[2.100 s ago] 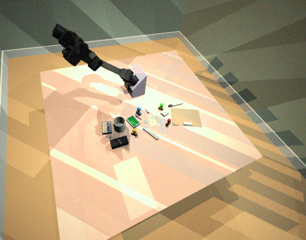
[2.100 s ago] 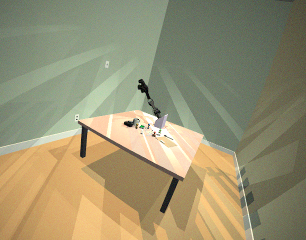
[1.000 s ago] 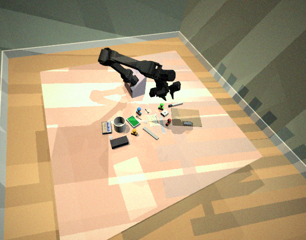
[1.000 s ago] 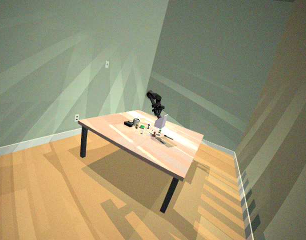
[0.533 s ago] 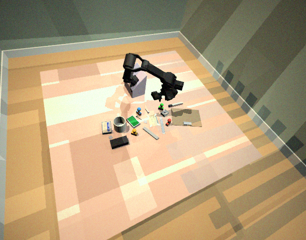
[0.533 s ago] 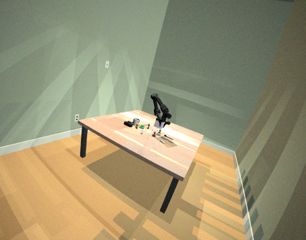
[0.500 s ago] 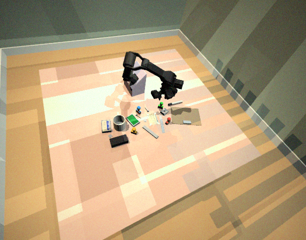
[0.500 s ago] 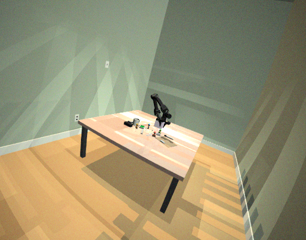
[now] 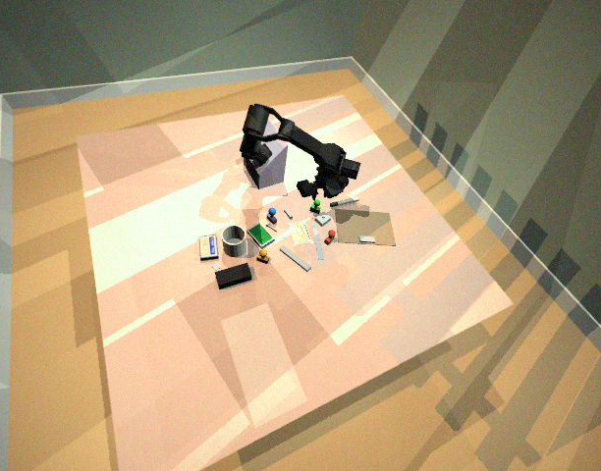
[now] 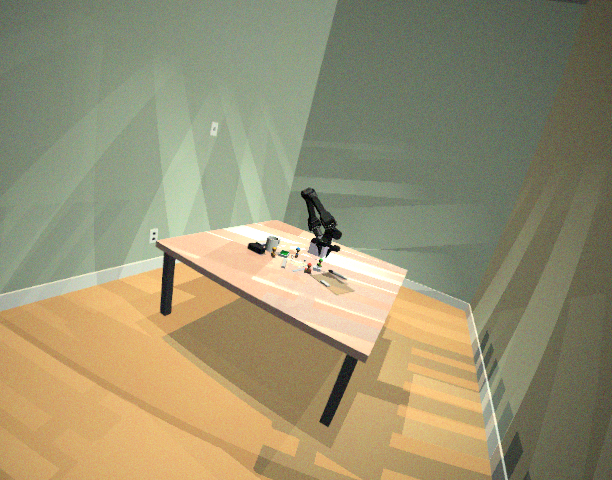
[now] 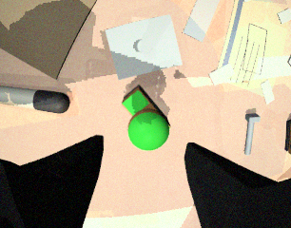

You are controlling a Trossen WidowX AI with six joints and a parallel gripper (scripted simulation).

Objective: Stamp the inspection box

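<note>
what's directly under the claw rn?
The green stamp, standing upright on the table, centred below the half-open claw, which isn't touching it. The knob hides most of the stamp's base, so its face and any label can't be seen.

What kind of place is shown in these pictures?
Probably a plain room arranged as an inspection bench. A pink table stands in a corner with green walls, and it carries knobbed stamps, such as the green one, a green ink pad and a printed card.

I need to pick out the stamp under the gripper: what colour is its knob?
Bright green; the stamp shows best in the wrist view, between the open gripper fingers.
</note>
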